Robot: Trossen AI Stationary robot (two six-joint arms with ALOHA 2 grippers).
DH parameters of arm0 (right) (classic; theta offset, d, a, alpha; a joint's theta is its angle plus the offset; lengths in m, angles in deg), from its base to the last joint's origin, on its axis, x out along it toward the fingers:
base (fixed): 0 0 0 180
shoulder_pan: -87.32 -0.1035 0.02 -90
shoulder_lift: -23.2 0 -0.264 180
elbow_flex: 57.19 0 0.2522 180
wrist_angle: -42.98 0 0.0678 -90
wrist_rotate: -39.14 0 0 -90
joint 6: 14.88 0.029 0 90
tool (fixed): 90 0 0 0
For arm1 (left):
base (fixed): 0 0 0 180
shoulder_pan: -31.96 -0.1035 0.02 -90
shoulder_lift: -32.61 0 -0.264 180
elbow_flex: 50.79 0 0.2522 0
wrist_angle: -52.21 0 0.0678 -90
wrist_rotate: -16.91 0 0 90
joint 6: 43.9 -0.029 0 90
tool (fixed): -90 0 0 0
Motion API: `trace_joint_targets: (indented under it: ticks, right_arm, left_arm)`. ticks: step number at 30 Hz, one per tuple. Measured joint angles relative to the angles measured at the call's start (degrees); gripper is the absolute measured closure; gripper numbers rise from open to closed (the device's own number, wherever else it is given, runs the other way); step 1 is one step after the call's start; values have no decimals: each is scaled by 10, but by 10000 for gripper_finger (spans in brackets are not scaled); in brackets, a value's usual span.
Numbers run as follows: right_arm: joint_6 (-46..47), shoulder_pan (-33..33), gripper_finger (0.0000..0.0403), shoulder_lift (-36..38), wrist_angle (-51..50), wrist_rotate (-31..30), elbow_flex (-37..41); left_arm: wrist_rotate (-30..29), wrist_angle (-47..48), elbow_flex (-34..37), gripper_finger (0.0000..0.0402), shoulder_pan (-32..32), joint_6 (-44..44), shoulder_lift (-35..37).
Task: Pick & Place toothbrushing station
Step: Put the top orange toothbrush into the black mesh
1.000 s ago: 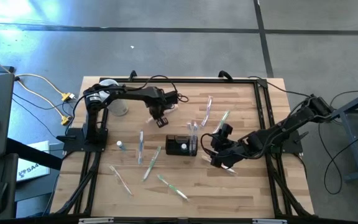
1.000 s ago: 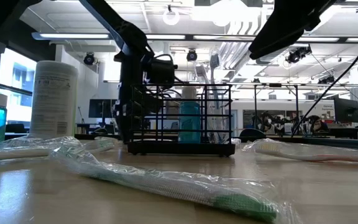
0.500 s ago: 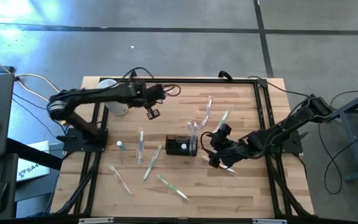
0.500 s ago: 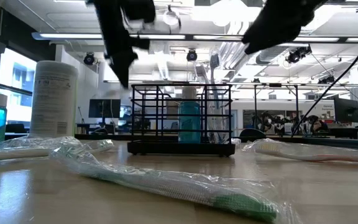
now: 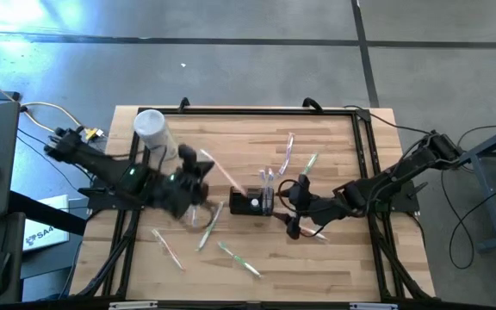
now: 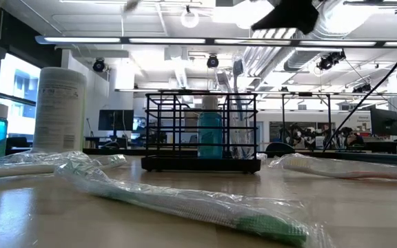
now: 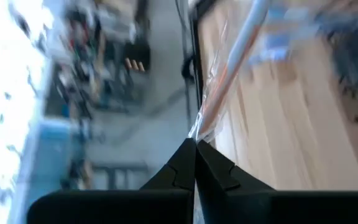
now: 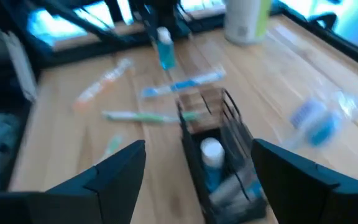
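Observation:
The toothbrushing station, a black wire caddy [image 5: 250,201] [image 8: 219,152], stands on the wooden table with a white-capped bottle and upright brushes inside. My right gripper [image 5: 294,209] [image 8: 197,180] is open just right of it, one finger to each side of its end without touching. My left gripper [image 5: 201,162] [image 7: 195,144], left of the caddy and raised above the table, is shut on a plastic-wrapped toothbrush [image 5: 227,177] with an orange handle. My left gripper pinches the wrapped toothbrush by the crinkled end of its wrapper [image 7: 199,127] between its two fingertips. The brush sticks out ahead of the fingers, along their line, slanting toward the caddy. It is lifted clear of the table.
Several wrapped toothbrushes lie loose: two beyond the caddy [image 5: 289,148] [image 5: 308,162], others near the front [image 5: 209,226] [image 5: 167,248] [image 5: 239,259]. A white cylindrical container [image 5: 151,129] stands at the far left. A small blue bottle [image 8: 165,51] stands left of the caddy.
My left gripper has risen from the table's far middle, rolling as it went, with the wrapped toothbrush lifted clear in its fingers. My right gripper has tipped and risen a little beside the caddy, staying open.

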Motion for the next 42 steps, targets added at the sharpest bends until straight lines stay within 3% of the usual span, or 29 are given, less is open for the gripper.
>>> trace_joint_targets:
  ticks: [3,6,13,17,22,28,38,42]
  right_arm:
    - [-9,7,118,-1,49,36,0]
    - [-22,16,118,-4,102,109,0]
    - [-25,41,118,-3,192,269,0]
    - [-27,51,118,-22,192,246,0]
    - [-75,54,118,-69,238,241,0]
    - [-109,70,118,-83,281,236,0]
    - [-67,107,118,-83,306,242,0]
    - [-56,112,118,-83,319,271,0]
  left_arm:
    - [-25,-40,-1,401,56,-59,-19]
    - [-35,-53,-1,401,103,-115,-42]
    - [-42,-100,-1,401,151,-228,-108]
    - [8,-129,0,401,150,-313,-145]
    - [12,-191,-1,401,149,-399,-166]
    - [73,-203,-1,401,149,-410,-167]
    - [100,-238,-1,401,134,-453,-181]
    - [102,-246,0,401,124,-475,-188]
